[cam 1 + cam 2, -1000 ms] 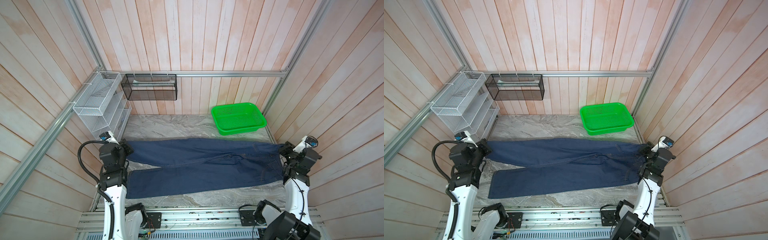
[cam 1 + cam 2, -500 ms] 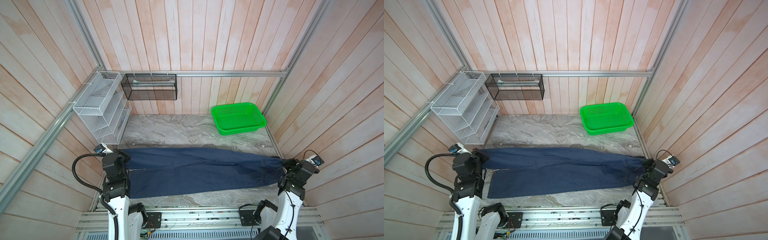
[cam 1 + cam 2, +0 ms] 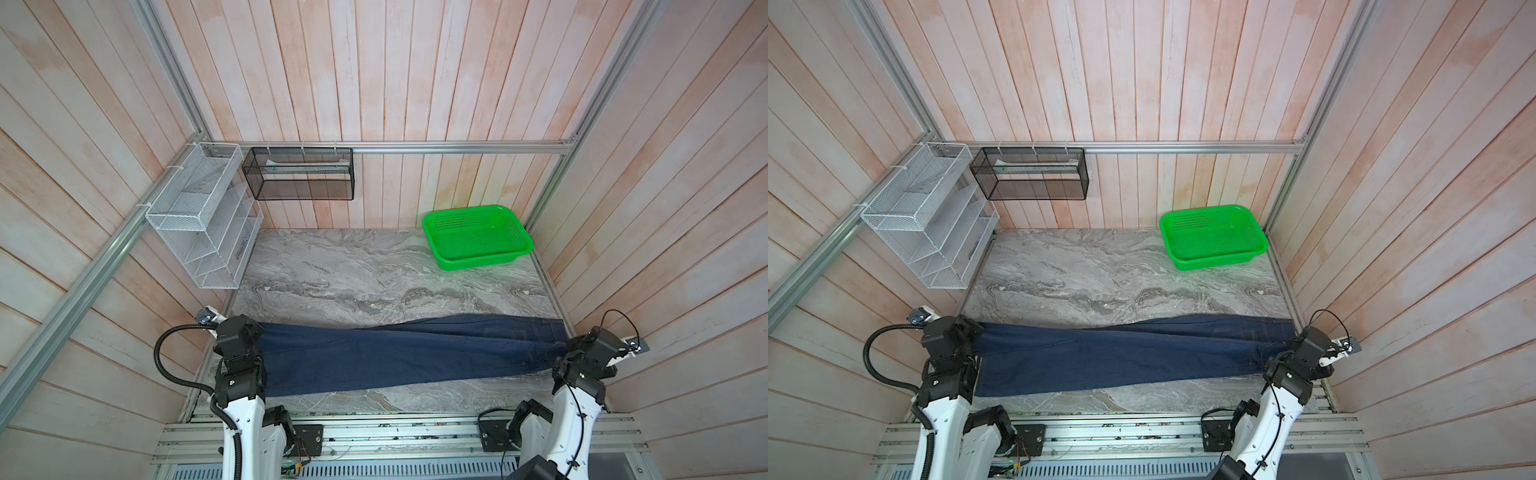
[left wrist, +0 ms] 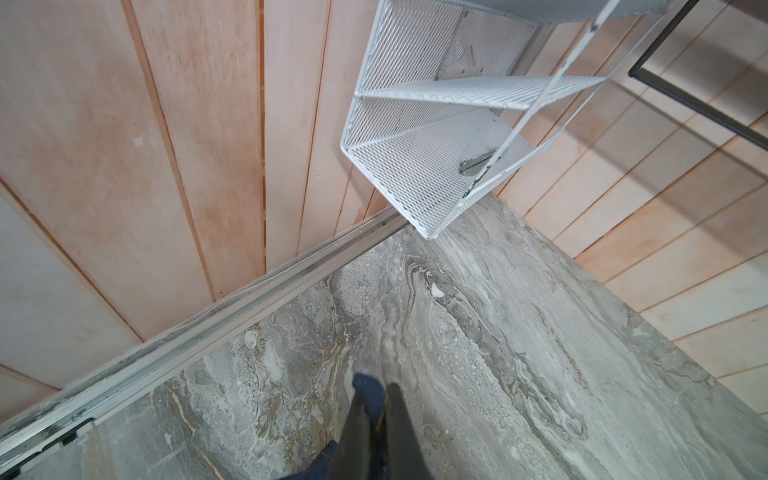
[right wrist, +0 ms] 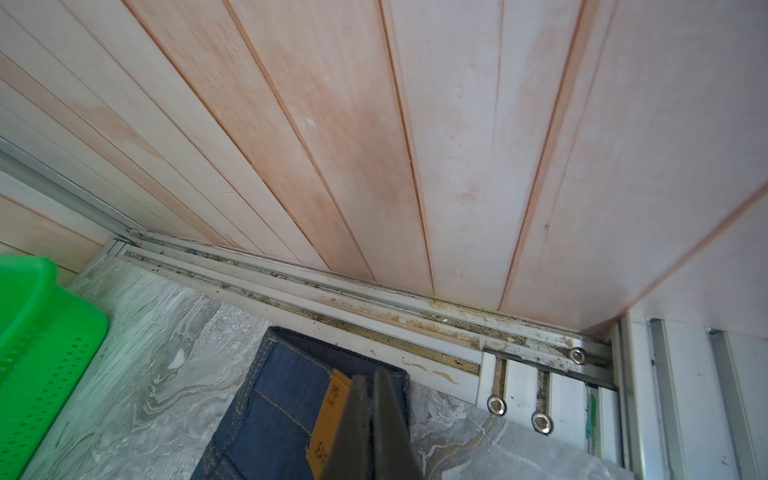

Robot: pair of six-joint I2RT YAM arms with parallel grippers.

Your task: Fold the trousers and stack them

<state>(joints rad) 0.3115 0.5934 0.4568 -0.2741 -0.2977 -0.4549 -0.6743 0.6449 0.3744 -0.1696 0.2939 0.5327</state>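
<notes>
The jeans [image 3: 399, 357] are no longer spread in an open V. A second ago the two legs lay apart across the middle of the bench [image 3: 374, 270]; now the far leg is drawn toward the front edge and laid over the near one. The garment is a single narrower band running side to side, close to the front rail, waist at the right. That reads as the lengthwise fold almost made; the crosswise folds and the stacking are yet to come.

Both sets of jaws are pinched nearly together on denim. The left arm [image 3: 239, 374] holds the hem end and the right arm [image 3: 582, 365] holds the waistband beside the brown patch [image 5: 326, 419]. The cloth between them looks stretched rather than slack.

Much is hard to judge. In both top views the wrists cover the jaw tips, so the grips show only in the wrist views, and there the left one is cut off, with just a sliver of dark cloth showing. The near leg pokes out along the front at the left, so the edges seem unmatched; how far is unclear. No waist button shows. The green basket [image 3: 478, 237] stands well apart at the back right.
</notes>
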